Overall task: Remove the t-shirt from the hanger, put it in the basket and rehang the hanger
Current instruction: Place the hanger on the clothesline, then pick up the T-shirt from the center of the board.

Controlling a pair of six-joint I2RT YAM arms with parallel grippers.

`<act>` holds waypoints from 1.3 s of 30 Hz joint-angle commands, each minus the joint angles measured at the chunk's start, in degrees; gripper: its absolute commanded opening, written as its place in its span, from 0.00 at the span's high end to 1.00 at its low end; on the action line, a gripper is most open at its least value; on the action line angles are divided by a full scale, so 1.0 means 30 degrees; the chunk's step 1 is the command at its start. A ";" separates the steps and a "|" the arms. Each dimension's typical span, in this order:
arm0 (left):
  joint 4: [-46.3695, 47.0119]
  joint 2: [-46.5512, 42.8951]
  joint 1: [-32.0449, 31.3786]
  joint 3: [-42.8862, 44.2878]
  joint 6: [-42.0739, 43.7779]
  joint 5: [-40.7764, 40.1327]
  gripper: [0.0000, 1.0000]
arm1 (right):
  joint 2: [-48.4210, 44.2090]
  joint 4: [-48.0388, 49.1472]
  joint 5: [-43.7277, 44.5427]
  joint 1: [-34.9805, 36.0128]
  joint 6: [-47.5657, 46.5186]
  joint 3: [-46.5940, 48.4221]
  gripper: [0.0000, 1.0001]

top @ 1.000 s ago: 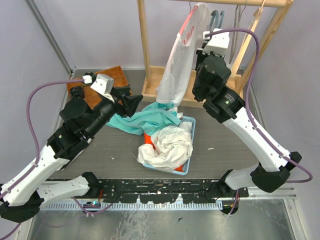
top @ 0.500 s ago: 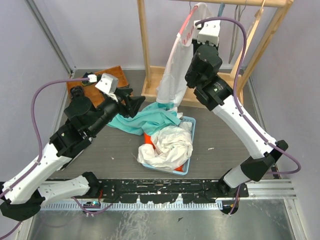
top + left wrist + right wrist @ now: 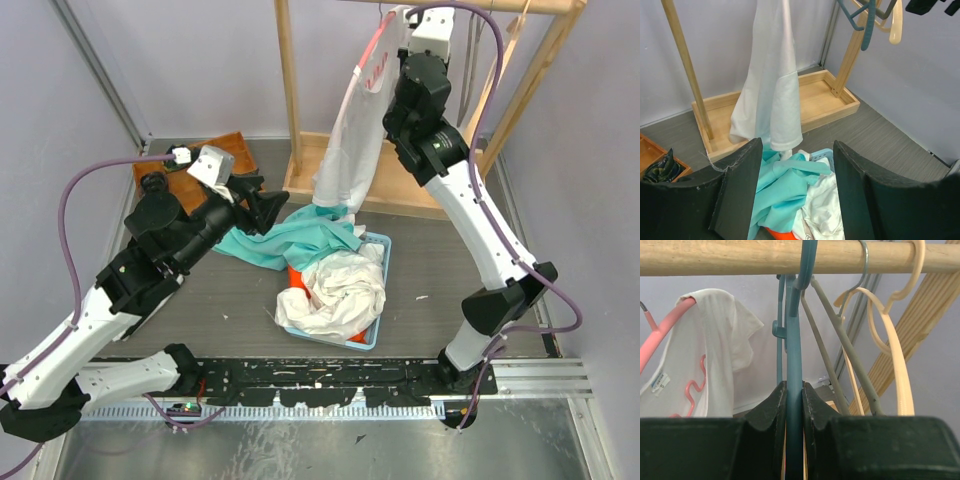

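Observation:
A white t-shirt [image 3: 352, 130] hangs long from a pink hanger [image 3: 372, 45] at the left of the wooden rod [image 3: 740, 257]; in the right wrist view its shoulder [image 3: 720, 355] drapes over the pink hanger's end [image 3: 660, 325]. My right gripper [image 3: 794, 390] is raised to the rod and shut on a bare blue hanger [image 3: 793, 340], whose hook lies over the rod. My left gripper [image 3: 262, 203] hovers open and empty over the teal cloth [image 3: 785, 185], facing the t-shirt's lower hem [image 3: 782, 135].
A grey hanger [image 3: 840, 340] and a cream hanger [image 3: 895, 365] hang right of the blue one. A light blue basket [image 3: 385, 245] below holds white, teal and orange clothes. The rack's wooden base tray [image 3: 815, 100] and a brown box [image 3: 225, 150] sit behind.
My right arm has moved toward the rod, still gripping the blue hanger. The left arm has barely moved.

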 commanded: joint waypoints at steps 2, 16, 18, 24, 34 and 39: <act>-0.0126 -0.0225 -0.0070 0.0557 0.0123 -0.0058 0.34 | 0.0777 -0.0332 -0.1656 -0.0946 0.1147 0.2144 0.99; -0.0159 -0.0534 -0.0074 -0.0264 0.0312 -0.0689 0.34 | 0.2320 -0.1754 -0.3340 -0.2421 0.3014 0.2985 0.99; -0.0081 -0.0490 -0.0072 -0.0427 0.0265 -0.1089 0.33 | 0.2192 -0.1786 -0.3404 -0.2417 0.3208 0.2519 0.99; -0.0298 -0.0030 -0.0055 -0.0719 -0.0062 -0.2511 0.23 | 0.1143 -0.1877 -0.3653 -0.2398 0.3927 0.0777 0.97; -0.0905 0.1348 0.0736 -0.1561 -0.1813 -0.4637 0.06 | -0.1965 -0.2466 -0.4483 -0.2422 0.5339 -0.1896 0.47; -0.1042 0.1446 0.1664 -0.2593 -0.3074 -0.3936 0.02 | -0.3817 -0.3346 -0.4845 -0.2394 0.5670 -0.2650 0.42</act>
